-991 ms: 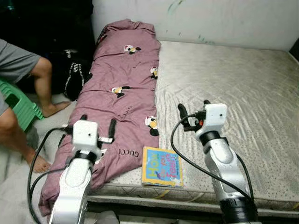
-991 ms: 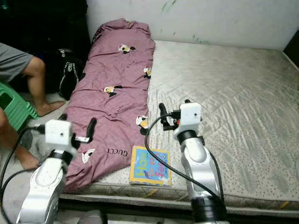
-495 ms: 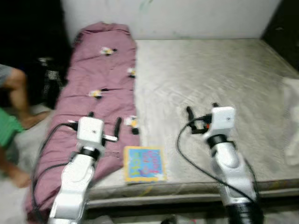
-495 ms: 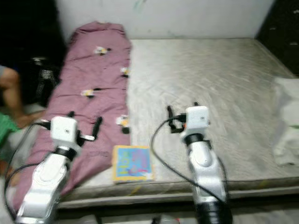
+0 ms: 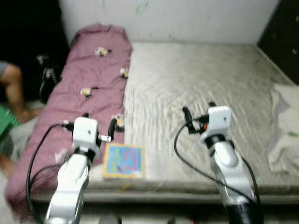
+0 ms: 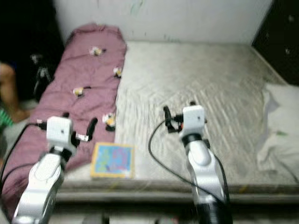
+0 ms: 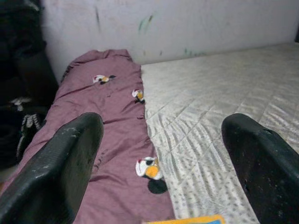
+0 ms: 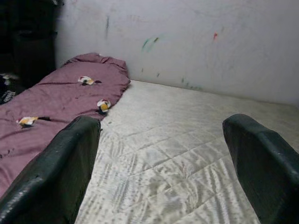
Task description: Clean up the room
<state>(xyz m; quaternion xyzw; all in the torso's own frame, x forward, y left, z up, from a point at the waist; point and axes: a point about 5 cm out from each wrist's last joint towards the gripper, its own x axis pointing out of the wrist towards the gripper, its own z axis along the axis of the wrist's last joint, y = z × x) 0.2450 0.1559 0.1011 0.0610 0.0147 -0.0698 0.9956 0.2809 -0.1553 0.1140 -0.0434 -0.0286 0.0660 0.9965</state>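
A colourful children's book (image 5: pixel 123 161) lies flat at the near edge of the bare grey mattress (image 5: pixel 201 74). A long mauve blanket (image 5: pixel 88 79) with small cartoon patches runs along the mattress's left side and hangs over the edge. A white crumpled pillow or cloth (image 5: pixel 283 133) lies at the right edge. My left gripper (image 5: pixel 99 122) hovers open just left of the book, over the blanket. Above the middle of the mattress my right gripper (image 5: pixel 198 108) is open too. Both hold nothing.
A person's bare leg (image 5: pixel 13 91) and a green stool (image 5: pixel 5 122) are on the floor at the far left. A black bag (image 5: pixel 46 77) sits by the blanket. A white wall (image 5: pixel 187 18) backs the bed; dark furniture (image 5: pixel 285 42) stands at the right.
The camera has swung to the right: the person has slid mostly out at the left and the white pillow has come into view. Both arms have moved along with it, fingers still open.
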